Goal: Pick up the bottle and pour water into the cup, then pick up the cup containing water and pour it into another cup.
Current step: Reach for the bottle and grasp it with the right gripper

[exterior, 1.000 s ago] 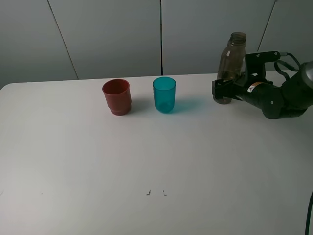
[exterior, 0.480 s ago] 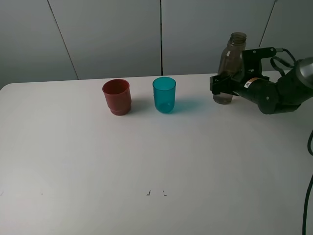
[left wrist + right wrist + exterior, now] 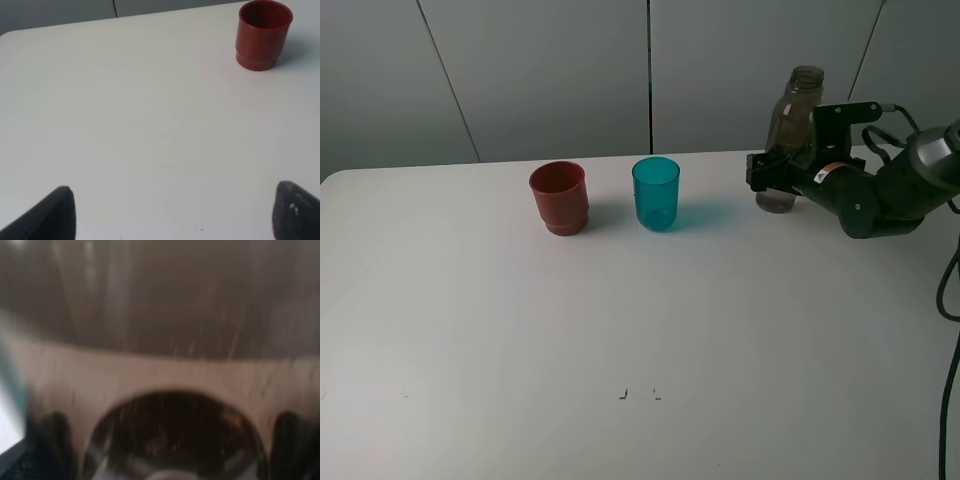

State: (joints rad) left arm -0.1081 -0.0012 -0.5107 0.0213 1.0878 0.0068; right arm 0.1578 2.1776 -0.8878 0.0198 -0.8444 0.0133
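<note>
The smoky grey-brown bottle [image 3: 792,125] stands upright at the back right of the white table [image 3: 620,320]. My right gripper [image 3: 772,176] is around its lower part, jaws spread wide, with one finger on each side. The bottle fills the right wrist view [image 3: 170,315], very close and blurred, with the right gripper [image 3: 170,440] at its base. The teal cup [image 3: 656,193] stands upright left of the bottle, and the brick-red cup [image 3: 559,197] left of that. My left gripper [image 3: 177,215] is open and empty above bare table, with the red cup [image 3: 263,34] far ahead.
A grey panelled wall [image 3: 570,70] rises just behind the table's back edge. The right arm's black cable [image 3: 950,300] hangs at the right edge of the exterior view. Small dark marks [image 3: 638,394] lie near the table's front.
My right gripper has moved further around the bottle's lower part. The bottle and both cups have not moved.
</note>
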